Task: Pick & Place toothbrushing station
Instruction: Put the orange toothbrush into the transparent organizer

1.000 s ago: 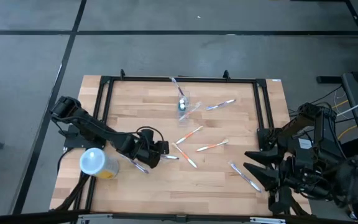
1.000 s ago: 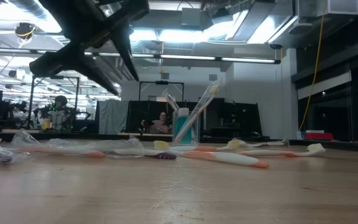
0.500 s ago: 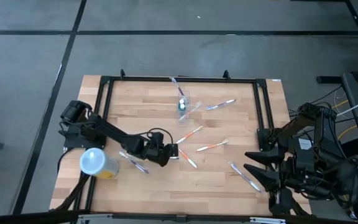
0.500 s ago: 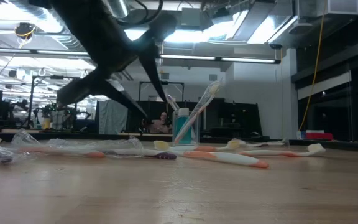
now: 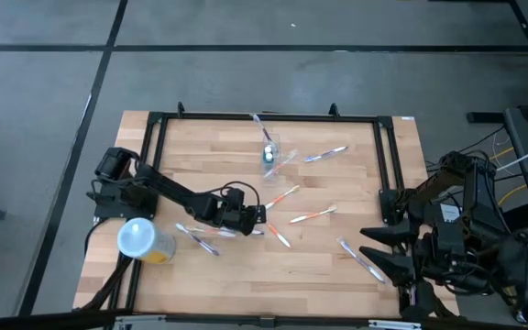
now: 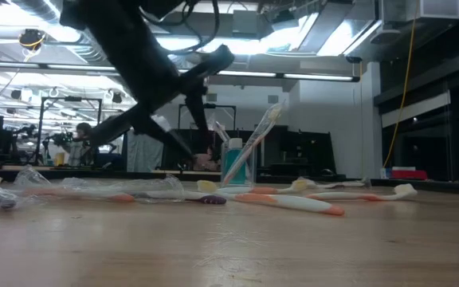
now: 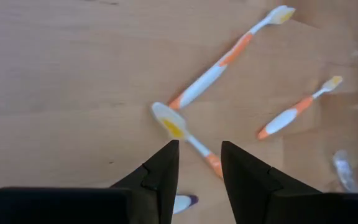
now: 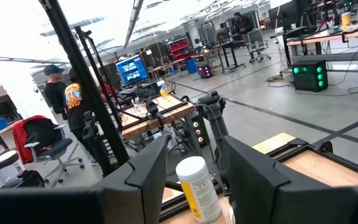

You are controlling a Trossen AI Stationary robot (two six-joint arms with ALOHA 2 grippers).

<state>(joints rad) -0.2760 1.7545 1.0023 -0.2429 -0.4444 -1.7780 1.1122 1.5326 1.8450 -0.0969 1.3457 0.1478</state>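
Observation:
The toothbrushing station (image 5: 269,151), a small clear holder with brushes standing in it, sits at the table's far middle and shows in the low view (image 6: 237,163) too. Three orange-and-white toothbrushes lie loose at the table's centre. My left gripper (image 5: 260,218) hovers open over the head end of the nearest one (image 5: 280,236), pointing steeply down. In the left wrist view its fingers (image 7: 199,144) stand on either side of that brush's neck (image 7: 188,138), a little above the table. My right gripper (image 5: 380,247) waits open and raised at the table's right edge.
A yellow tub with a pale round lid (image 5: 143,240) stands at the near left. Wrapped toothbrushes lie at the near left (image 5: 200,240) and near right (image 5: 360,259). A black frame rail (image 5: 264,116) borders the table. People stand in the room beyond.
My left gripper has moved toward the table's right edge and down, from just left of the head of the nearest orange-and-white toothbrush to over it. No toothbrush has moved.

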